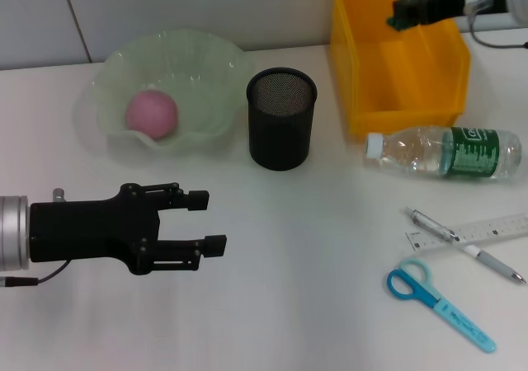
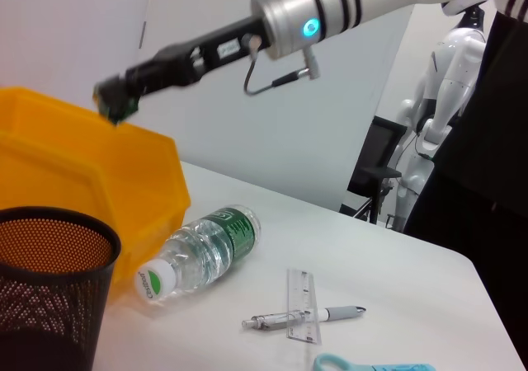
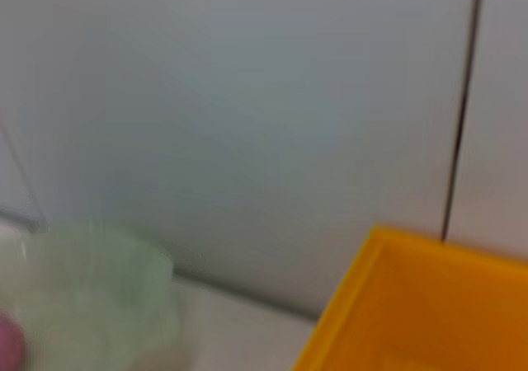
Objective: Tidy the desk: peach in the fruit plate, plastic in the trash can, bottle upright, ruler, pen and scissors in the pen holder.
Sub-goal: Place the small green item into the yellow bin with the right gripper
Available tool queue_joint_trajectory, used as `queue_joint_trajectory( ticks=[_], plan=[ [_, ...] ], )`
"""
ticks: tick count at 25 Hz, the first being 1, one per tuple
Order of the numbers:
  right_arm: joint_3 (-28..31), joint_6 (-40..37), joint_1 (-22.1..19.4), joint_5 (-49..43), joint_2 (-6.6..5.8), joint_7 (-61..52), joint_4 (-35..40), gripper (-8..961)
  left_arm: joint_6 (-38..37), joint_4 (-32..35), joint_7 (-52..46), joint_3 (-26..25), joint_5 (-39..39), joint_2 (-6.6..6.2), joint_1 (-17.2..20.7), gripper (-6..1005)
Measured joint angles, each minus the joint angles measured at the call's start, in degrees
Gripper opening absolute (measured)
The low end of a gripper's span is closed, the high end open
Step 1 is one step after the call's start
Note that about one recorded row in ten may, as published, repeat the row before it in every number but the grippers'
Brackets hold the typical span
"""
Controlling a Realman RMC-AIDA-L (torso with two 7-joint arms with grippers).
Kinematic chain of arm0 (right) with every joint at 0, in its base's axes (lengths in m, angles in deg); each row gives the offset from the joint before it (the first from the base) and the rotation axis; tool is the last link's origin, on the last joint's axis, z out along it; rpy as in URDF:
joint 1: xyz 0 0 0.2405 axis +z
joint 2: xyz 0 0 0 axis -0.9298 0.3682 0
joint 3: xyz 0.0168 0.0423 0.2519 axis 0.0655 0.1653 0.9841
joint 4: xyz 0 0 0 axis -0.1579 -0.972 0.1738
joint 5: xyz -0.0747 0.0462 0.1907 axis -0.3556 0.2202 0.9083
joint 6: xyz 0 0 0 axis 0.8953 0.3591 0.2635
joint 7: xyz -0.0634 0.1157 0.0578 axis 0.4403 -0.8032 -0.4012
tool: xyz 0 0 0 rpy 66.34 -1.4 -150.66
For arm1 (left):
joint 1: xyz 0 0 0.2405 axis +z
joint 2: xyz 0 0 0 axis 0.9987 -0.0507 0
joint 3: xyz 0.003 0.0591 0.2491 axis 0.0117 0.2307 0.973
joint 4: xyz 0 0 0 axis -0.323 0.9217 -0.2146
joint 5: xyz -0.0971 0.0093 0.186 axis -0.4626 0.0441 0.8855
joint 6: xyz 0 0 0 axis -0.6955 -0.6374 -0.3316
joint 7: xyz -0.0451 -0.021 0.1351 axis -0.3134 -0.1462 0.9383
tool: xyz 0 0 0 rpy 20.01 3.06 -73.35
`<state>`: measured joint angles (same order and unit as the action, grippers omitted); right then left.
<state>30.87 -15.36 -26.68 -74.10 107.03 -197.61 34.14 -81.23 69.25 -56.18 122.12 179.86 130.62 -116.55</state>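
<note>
Peach (image 1: pixel 152 113) sits in fruit plate (image 1: pixel 206 74); bottle (image 1: pixel 445 151) lies on table (image 1: pixel 289 264) | left tool (image 1: pixel 206 220) released, empty; right tool (image 1: pixel 402 11) over yellow bin (image 1: pixel 363 74), grip state impossible to tell | Risk: round bottle may roll toward pen (image 1: pixel 462 244), ruler (image 1: pixel 487 231), scissors (image 1: pixel 437 301) if nudged | Hidden: bin contents; plastic unseen.

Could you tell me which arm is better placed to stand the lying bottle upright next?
Probably the right: its claw hangs over the yellow bin, just behind the bottle; the left claw is across the desk.

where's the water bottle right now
In the head view the bottle lies on its side on the robot's right, just in front of the yellow bin, behind the pen and ruler.
</note>
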Motion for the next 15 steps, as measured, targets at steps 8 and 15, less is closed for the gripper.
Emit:
queue_joint_trajectory(
  ticks=[8,15],
  plan=[
    [-0.01,2.63,5.76,-14.11,0.36,-5.68,-6.62,370,0.30,0.01,-0.12,0.00,0.04,-0.02,-0.51,753],
    [-0.02,3.37,5.83,-15.31,0.89,-6.22,-6.51,599,0.31,-0.06,0.11,0.00,0.12,-0.02,-0.49,753]
  ],
)
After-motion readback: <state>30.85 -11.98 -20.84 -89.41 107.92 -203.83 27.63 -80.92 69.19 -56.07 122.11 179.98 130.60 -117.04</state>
